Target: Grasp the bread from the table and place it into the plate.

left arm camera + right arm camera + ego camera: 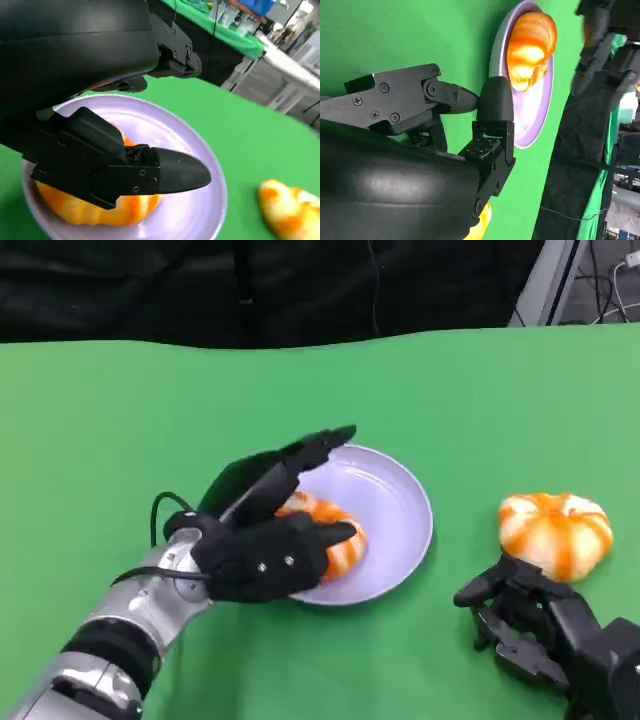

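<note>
My left hand [265, 550] hovers spread over the bread [335, 535], which lies under its fingers in the plate [400, 505]. I judge I should lift straight up, avoiding nudging it.

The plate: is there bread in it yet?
Yes. One bread lies in the plate, under the left robot hand.

**Room Around the Plate**

Crowded over the plate [405, 502] on its near-left by the left hand [268, 540], fingers spread above the bread [335, 530] lying inside. Open green table [150, 410] beyond the plate. To its right, second bread [555, 530], right hand [525, 615] just beside.
</note>
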### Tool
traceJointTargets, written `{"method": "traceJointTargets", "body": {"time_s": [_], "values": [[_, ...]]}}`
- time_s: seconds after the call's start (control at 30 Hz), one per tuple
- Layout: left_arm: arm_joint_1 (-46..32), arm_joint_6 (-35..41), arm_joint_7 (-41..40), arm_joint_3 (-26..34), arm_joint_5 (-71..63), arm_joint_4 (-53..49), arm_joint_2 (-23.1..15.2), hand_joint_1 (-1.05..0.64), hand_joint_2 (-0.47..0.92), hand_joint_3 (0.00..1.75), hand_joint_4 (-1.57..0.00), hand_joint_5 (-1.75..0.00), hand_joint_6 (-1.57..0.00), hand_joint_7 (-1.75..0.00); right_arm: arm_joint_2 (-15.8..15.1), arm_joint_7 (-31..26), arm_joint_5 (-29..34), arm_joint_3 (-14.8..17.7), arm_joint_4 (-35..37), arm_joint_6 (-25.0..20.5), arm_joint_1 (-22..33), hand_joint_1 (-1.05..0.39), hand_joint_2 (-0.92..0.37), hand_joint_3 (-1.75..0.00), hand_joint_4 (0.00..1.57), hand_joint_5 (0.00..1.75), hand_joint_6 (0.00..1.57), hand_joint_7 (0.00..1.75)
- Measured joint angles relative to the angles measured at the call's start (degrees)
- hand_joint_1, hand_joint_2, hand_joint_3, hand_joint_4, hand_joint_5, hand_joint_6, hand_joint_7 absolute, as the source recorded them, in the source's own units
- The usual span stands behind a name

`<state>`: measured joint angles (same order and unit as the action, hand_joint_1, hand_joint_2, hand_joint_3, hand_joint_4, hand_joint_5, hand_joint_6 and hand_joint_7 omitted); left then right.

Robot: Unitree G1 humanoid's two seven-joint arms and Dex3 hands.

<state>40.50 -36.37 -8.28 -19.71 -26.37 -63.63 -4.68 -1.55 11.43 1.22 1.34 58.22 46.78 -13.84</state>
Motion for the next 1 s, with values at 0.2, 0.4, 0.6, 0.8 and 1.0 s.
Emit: {"method": "traceJointTargets", "body": {"time_s": [0.2, 0.4, 0.6, 0.8, 1.0], "values": [[-3.49, -4.30, 6.93, 4.76, 8.12, 3.00, -0.46, -0.91, 0.92, 0.72, -0.24, -0.01, -0.20, -0.01, 0.20, -0.01, 0.06, 0.01, 0.07, 0.11, -0.02, -0.25, -0.92, -0.50, 0.63, 1.73, 0.68, 1.21], [-7.65, -10.84, 19.24, 11.29, 21.07, 5.44, -0.43, -0.84, 0.92, 0.70, -0.26, -0.01, -0.21, -0.01, 0.18, -0.13, 0.12, 0.02, 0.15, 0.13, -0.04, -0.23, -0.92, -0.49, 0.63, 1.75, 0.68, 1.22], [-11.12, -11.62, 29.59, 15.74, 30.88, 9.21, 0.27, -0.84, 0.92, 0.68, -0.27, -0.01, -0.22, -0.01, 0.21, 0.00, 0.07, 0.04, 0.20, 0.10, -0.06, -0.23, -0.92, -0.49, 0.64, 1.75, 0.68, 1.22], [-13.63, -6.93, 36.72, 19.05, 38.29, 14.67, 1.37, -0.83, 0.92, 0.60, -0.34, -0.03, -0.28, -0.03, 0.26, -0.02, 0.10, 0.02, 0.11, -0.08, -0.08, -0.23, -0.92, -0.49, 0.64, 1.75, 0.68, 1.21], [-22.64, 1.65, 44.37, 24.55, 49.51, 26.64, 0.76, -0.80, 0.92, 0.54, -0.42, -0.04, -0.33, -0.02, 0.26, 0.07, 0.05, 0.09, 0.06, -0.39, -0.16, -0.22, -0.92, -0.50, 0.62, 1.75, 0.68, 1.22]]}}
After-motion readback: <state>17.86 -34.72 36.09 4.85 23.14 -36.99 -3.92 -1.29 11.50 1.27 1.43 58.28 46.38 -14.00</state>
